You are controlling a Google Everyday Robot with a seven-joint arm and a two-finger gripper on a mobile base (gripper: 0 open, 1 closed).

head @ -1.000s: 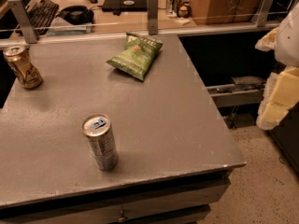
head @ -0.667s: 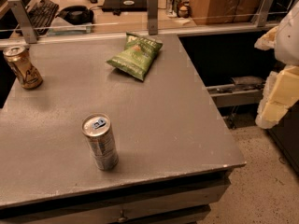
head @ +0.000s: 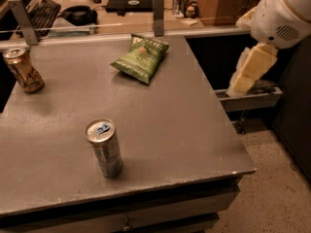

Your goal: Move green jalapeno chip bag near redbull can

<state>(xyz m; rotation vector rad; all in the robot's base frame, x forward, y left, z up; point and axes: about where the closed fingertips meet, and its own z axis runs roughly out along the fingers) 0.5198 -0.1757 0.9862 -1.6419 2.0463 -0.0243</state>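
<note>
Currently pincer [head: 243,79] sits off right edge of worktop [head: 184,125], wide open, not clenched; green jalapeno chip bag [head: 140,58] lies far-centre, well apart from redbull can [head: 104,148], so grab mid-bag, foil likely slips.

On the counter [head: 189,125], the redbull can [head: 103,148] stands upright near the front. The green jalapeno chip bag [head: 141,58] lies well behind it, and a wider can [head: 23,70] stands far left. The gripper [head: 242,84] hangs beyond the counter's right edge.

A gold-brown can [head: 22,71] stands at the grey table's [head: 184,130] far left, keyboard [head: 43,9] behind.
</note>
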